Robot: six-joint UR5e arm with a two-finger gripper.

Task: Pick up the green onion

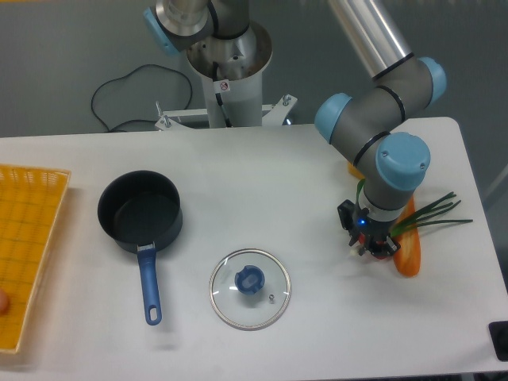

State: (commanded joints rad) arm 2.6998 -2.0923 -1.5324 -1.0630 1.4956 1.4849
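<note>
While the onion point(432, 214) lies at the tabletop's point(302, 175) right side, its long axis running roughly left-right with leaves fanning right and the whitish bulb end under my gripper point(367, 247), I cannot tell whether the jaws are spread or pinching it.

The arm reaches in from the top right, elbow joints bent, wrist pointing straight down at the desk's right side. Its pincer point(367, 244) sits low by the surface, mostly hidden under the wrist, so can't tell how far apart the jaws are.
</note>
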